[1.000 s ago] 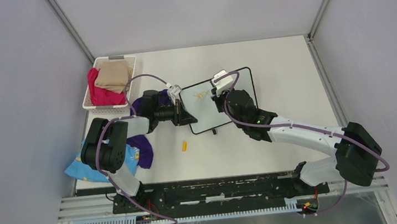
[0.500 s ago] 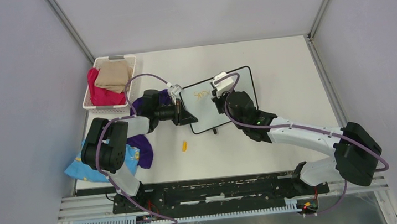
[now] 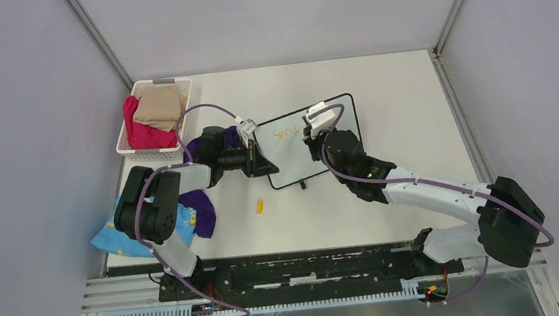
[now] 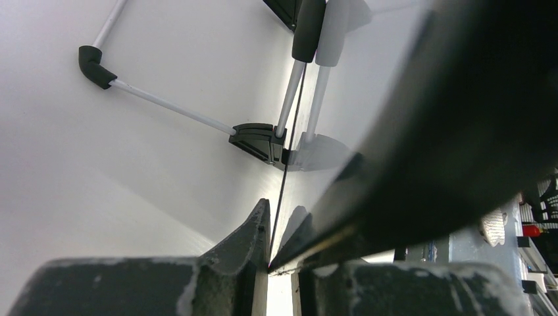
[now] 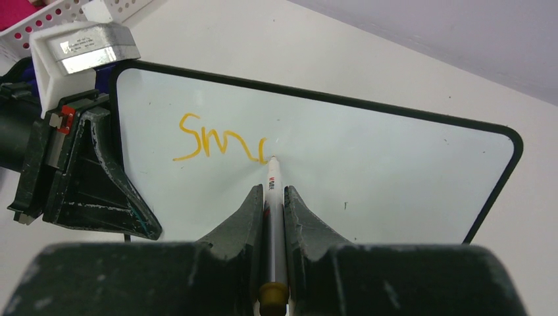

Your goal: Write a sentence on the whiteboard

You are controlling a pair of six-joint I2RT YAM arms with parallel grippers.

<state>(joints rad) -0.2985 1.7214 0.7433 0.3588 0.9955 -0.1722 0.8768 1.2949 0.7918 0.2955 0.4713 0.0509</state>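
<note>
Whiteboard (image 5: 368,171) clamped by left gripper (image 4: 275,263), marker (image 5: 274,227) in right gripper (image 5: 271,195) touching unfinished sentence (image 5: 220,146)

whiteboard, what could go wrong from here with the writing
1. The left pincer clamps the whiteboard only at one thin edge. Pressure from the marker could make it pivot or slip, skewing the orange letters.
2. The right pincer holds the marker by a narrow pinch. Pushing down might slide it back through the grip, fading the strokes.
</note>
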